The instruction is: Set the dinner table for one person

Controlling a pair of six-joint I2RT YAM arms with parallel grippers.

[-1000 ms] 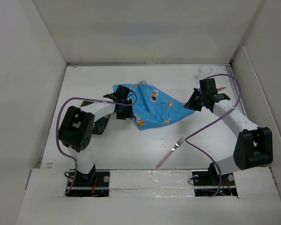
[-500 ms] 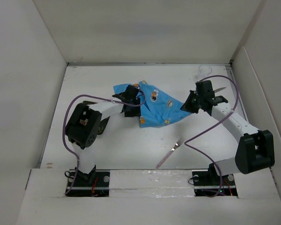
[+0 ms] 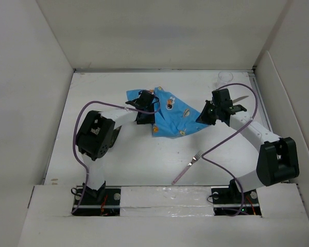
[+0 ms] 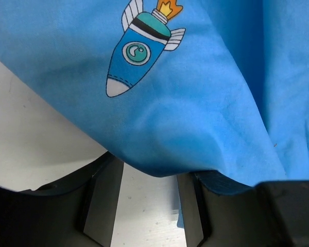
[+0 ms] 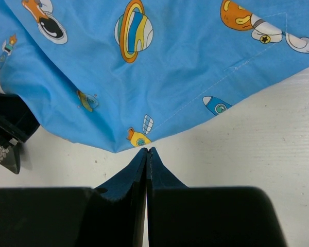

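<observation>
The blue cartoon-printed placemat lies crumpled on the white dinner table, between both grippers. My left gripper is at its left side. In the left wrist view the jaws stand apart with bare table between them, and the placemat drapes over the fingertips and hides them. My right gripper is at the placemat's right end. In the right wrist view its jaws are pressed together just short of the placemat's near edge, holding nothing.
A fork with a pink handle lies near the front right. A clear glass stands at the back right corner. A knife lies beside the right arm. A dark object sits half hidden under the left arm.
Both grippers have moved toward each other, left rightward and right leftward. The placemat has bunched up narrower between them.
</observation>
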